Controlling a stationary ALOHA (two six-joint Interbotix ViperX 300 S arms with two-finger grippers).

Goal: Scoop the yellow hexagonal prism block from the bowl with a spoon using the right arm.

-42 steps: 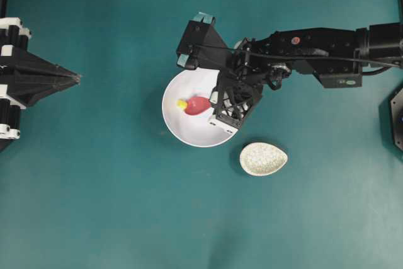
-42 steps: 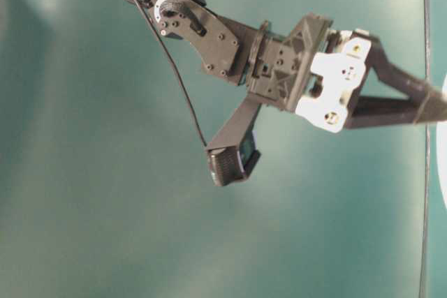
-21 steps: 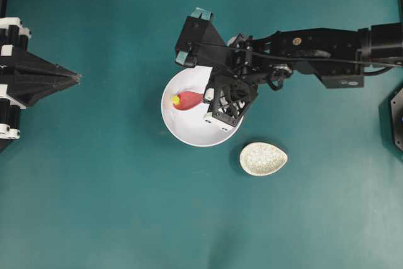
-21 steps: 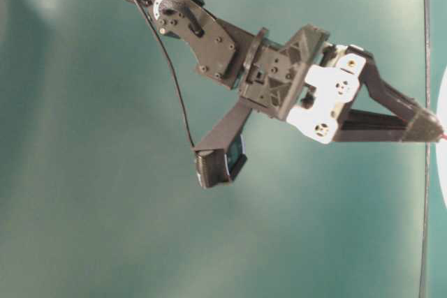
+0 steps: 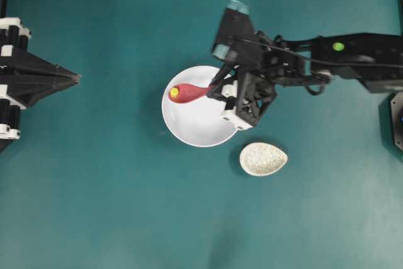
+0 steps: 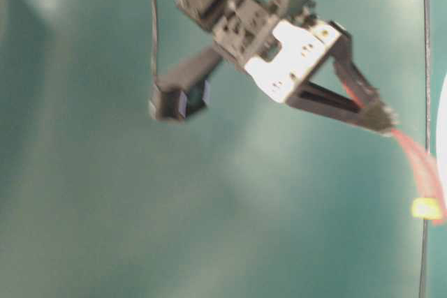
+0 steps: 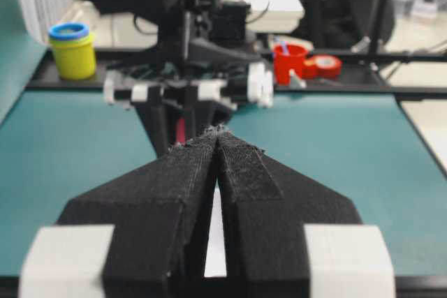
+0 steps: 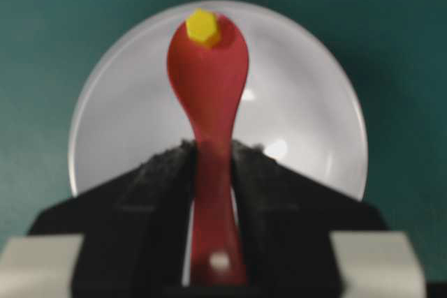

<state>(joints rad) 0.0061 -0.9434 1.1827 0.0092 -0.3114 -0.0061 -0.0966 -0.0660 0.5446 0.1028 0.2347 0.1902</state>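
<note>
We have just lifted the spoon [image 8: 208, 95], clamped in our right gripper [image 8: 209, 172], clear of the bowl [image 8: 307, 123] with the yellow hexagonal prism block [image 8: 203, 26] aboard, so the scoop looks done.

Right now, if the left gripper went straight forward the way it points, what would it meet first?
Probably the bowl. The left gripper is shut and points across bare table toward it, with nothing between. Its height is unclear, so it might pass over the rim and meet the right gripper.

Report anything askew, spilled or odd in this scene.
Nothing spilled. One thing to watch: the block sits at the far tip of the spoon, not mid-scoop, held over the bowl by the right gripper.
</note>
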